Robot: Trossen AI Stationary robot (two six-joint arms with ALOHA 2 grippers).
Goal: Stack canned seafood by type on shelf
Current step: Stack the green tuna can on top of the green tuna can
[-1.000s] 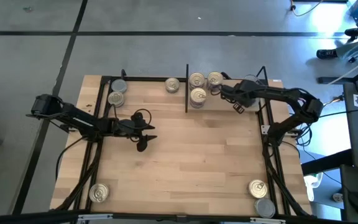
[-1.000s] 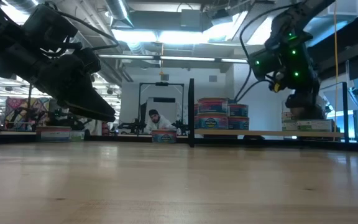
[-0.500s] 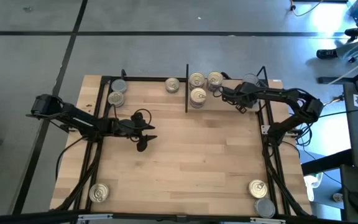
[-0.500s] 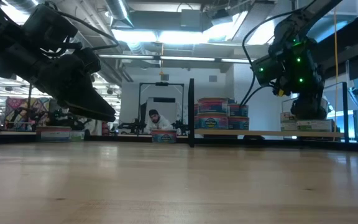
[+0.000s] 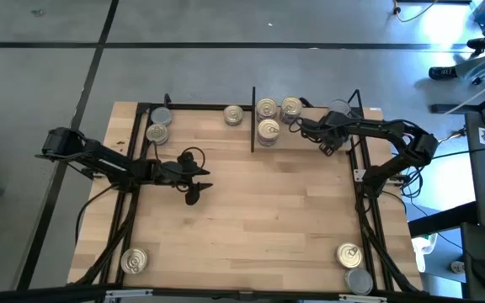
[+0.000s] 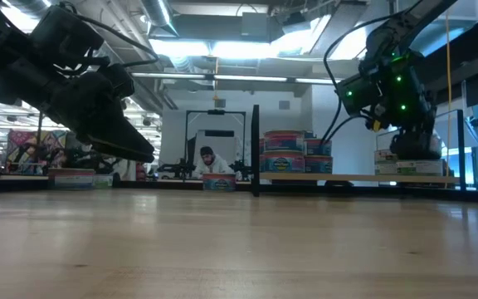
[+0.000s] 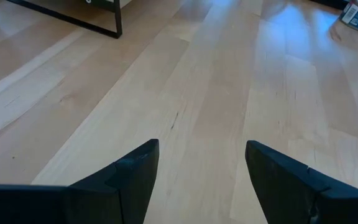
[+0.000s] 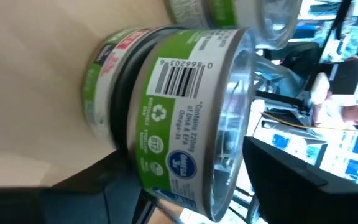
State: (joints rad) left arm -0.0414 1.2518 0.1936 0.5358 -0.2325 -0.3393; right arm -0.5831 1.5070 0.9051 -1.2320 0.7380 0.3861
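Pale wooden surface (image 5: pixel 251 210) under me, my right pincer (image 5: pixel 318 128) stands released around a green-labelled tin (image 8: pixel 179 112) set atop its match at the shelf's (image 5: pixel 310 109) two o'clock corner, keeping types together, while my left pincer (image 5: pixel 194 178) waits open at nine o'clock.
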